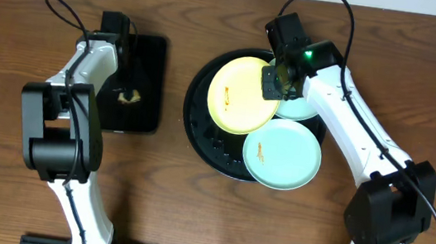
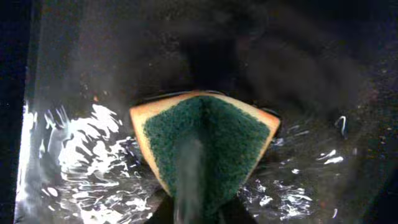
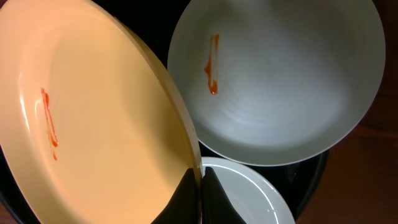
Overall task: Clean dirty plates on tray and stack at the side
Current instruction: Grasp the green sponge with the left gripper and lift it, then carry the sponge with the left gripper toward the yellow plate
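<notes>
Right wrist view: yellow plate (image 3: 93,112) was pinched at its rim by the right gripper (image 3: 200,186), jaws clenched on it. The plate spread left of the jaws, tilted up off the round black tray (image 1: 198,128), orange smear showing. The tilt probably presented the dirty face for wiping. Beyond the jaws to the right, a mint plate (image 3: 280,81) lay flat, also smeared. A second mint plate (image 3: 245,196) sat just beneath the jaws. The left gripper (image 2: 196,208) was clenched on a green-faced sponge (image 2: 208,146), folded by the squeeze, over the wet rectangular tray (image 2: 74,155), well apart from the plates. It was likely being wetted for scrubbing.
</notes>
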### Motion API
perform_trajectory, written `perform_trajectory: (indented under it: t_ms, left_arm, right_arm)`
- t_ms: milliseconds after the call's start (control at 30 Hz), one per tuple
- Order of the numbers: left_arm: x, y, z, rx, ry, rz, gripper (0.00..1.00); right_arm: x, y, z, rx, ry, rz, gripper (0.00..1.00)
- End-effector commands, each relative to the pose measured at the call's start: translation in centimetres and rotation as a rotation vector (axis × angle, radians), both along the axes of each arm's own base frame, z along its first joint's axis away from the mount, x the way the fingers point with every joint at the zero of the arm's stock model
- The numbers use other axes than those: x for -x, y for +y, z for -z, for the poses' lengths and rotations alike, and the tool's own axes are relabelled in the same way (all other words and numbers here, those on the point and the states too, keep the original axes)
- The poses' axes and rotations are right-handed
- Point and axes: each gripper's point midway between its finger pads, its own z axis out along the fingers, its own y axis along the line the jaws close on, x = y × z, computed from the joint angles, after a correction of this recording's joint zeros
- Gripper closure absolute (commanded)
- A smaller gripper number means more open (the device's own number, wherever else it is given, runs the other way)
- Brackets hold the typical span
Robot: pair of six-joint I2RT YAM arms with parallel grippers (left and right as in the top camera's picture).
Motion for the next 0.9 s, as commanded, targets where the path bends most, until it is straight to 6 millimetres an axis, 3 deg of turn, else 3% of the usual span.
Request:
perform_trajectory:
  t_ms: [0,100,300,467,567,667,867]
  left_arm:
    - [-0.2,0.0,-2.5,-0.012,-0.041,0.021,0.93]
    - [-0.6,0.0,-6.5,-0.02,-0.132,0.025,0.92]
    - [-0.5,-1.1,-16.8,-0.05,-0.374,0.08,0.94]
    - [0.9,-3.4,-22.7,-0.091,-0.516,0.214,0.93]
    - [1.8,-4.4,-24.0,-0.109,-0.551,0.254,0.93]
    - [2.1,-4.1,-24.3,-0.147,-0.565,0.242,0.93]
    - [1.7,-3.3,-22.2,-0.188,-0.558,0.22,0.93]
  right_arm:
    - [0.1,0.7,-0.4,0.006,-0.015,-0.023,0.98]
    - [0.0,0.7,-0.5,0.004,-0.018,-0.023,0.99]
    - [0.1,0.7,-0.6,0.004,-0.019,-0.023,0.99]
    - [0.1,0.6,-0.6,0.006,-0.016,-0.023,0.99]
    - [0.1,0.6,-0.6,0.006,-0.016,-0.023,0.99]
    - [0.3,0.6,-0.5,0.009,-0.009,-0.023,0.99]
    - [0.4,0.5,-0.5,0.011,-0.006,-0.024,0.99]
